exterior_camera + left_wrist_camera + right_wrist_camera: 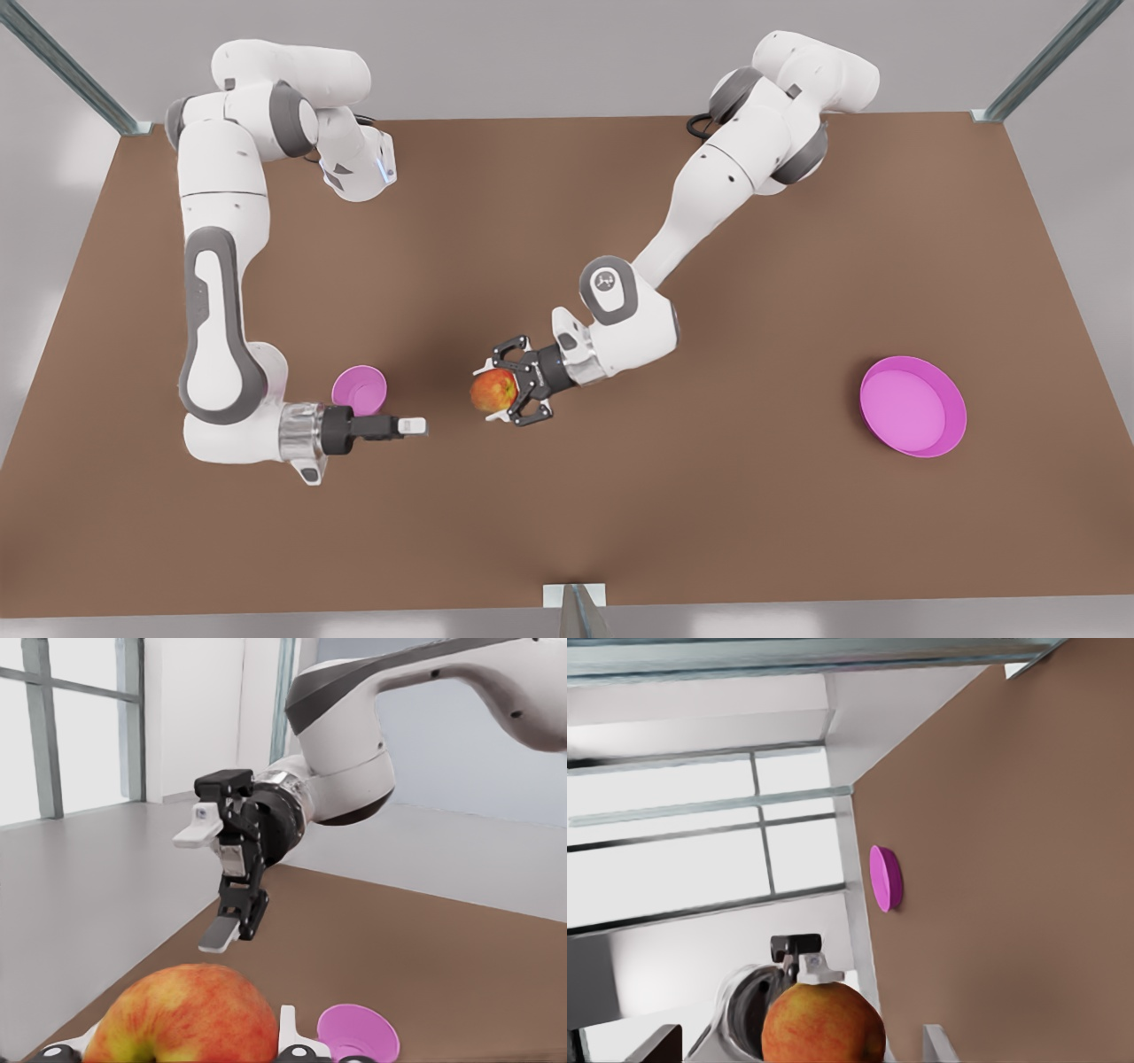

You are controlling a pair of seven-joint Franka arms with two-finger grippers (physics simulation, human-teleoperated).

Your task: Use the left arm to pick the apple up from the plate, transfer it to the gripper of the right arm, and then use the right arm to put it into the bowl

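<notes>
- Beside the bowl (359,387), on the side facing the front view's right: the apple (493,391), red with yellow-orange patches, is hanging above the bench (567,532), clear of its surface.
- Left hand (490,392): is gripping the apple, black fingers closing on it from either side. Its arm is reaching in from the far corner at the front view's right. In the left wrist view the apple (182,1014) is sitting close between the white fingertips (290,1032).
- Right hand (415,426): is hovering just beside the bowl, between bowl and apple, pointing at the apple with a small gap remaining. Its fingers (197,833) are standing spread apart and are gripping nothing. In the right wrist view the apple (822,1025) is lying straight ahead between its parted fingers.
- Bowl: small, pink-violet, is resting on the bench, partly behind the right wrist, holding nothing.
- Plate (952,434): wide, shallow, magenta-pink, is lying on the bench well apart from the bowl, far beyond the apple toward the front view's right, carrying nothing.
- Bench: brown, flat, is carrying bowl and plate.
</notes>
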